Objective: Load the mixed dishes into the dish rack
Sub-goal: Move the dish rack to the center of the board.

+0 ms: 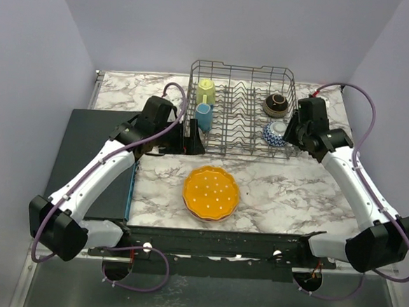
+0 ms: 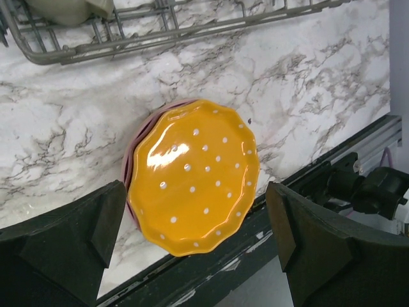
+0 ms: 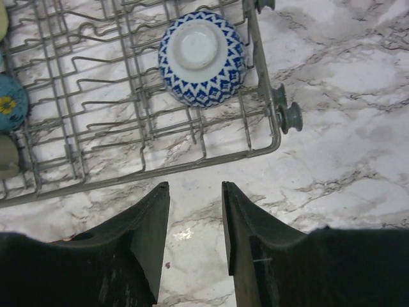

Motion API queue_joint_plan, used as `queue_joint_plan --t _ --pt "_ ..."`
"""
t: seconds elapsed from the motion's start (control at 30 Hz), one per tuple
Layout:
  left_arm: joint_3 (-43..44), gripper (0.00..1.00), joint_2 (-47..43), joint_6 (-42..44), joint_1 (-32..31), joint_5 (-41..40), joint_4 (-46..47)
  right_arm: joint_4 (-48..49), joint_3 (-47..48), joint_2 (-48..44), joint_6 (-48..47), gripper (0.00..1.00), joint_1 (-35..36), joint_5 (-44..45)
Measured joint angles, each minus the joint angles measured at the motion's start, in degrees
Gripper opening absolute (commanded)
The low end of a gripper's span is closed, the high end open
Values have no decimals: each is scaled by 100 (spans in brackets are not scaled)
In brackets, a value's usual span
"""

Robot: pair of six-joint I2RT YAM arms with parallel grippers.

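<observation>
My left gripper (image 2: 195, 192): jaws wide, empty, over the orange dotted plate (image 2: 195, 176), near centre | my right gripper (image 3: 195, 188): narrow gap, empty, beside the dish rack (image 1: 236, 147)'s near right corner | blue-patterned bowl (image 3: 201, 59) upturned inside

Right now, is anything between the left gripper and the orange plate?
Nothing visible. The left gripper, open, looks straight at the orange plate with no object between. The plate rests on a pink plate.

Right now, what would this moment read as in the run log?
left gripper: open, aimed at scalloped orange white-dotted plate | right gripper: jaws apart, empty, beside grey wire dish rack | blue-and-white patterned bowl: upside down in rack
</observation>
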Motion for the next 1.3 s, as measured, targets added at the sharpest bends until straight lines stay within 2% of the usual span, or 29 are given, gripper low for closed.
queue_joint_plan --t 0.4,0.8,1.3 --pt "-1165 99 -1102 271 0 76 332 151 361 1108 -426 34 -990 -107" --pt "-1858 99 -1886 407 0 -72 719 254 944 2343 -597 33 -1104 -4" --pt "-1906 99 -2079 409 0 -297 780 295 1294 2973 -841 33 -1250 337"
